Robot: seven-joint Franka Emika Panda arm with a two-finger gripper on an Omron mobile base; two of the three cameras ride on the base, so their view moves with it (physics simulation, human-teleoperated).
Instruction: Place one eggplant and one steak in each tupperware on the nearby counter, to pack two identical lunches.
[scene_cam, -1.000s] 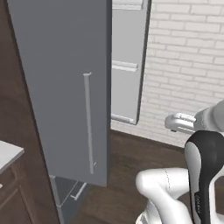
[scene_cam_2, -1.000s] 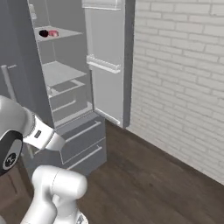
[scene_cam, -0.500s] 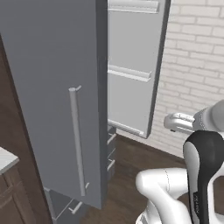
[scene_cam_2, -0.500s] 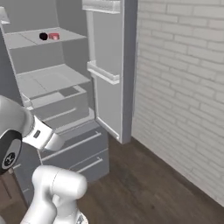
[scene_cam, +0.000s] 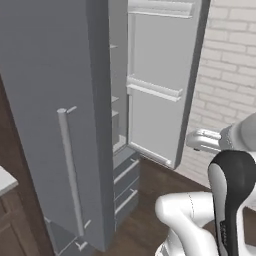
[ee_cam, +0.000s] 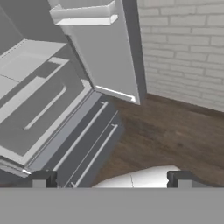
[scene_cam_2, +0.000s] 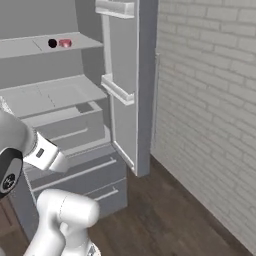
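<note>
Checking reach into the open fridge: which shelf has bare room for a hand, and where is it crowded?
The middle shelf, below the top shelf and left of the open door, looks bare. The top shelf is mostly free too; only its middle is taken by a dark eggplant beside a pink-red steak.

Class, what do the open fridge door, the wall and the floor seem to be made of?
Fridge door: smooth matte grey, probably painted metal or plastic, with no grain.
Wall: pale brick, judging by the staggered mortar lines.
Floor: dark wood, judging by its brown plank streaks.
</note>
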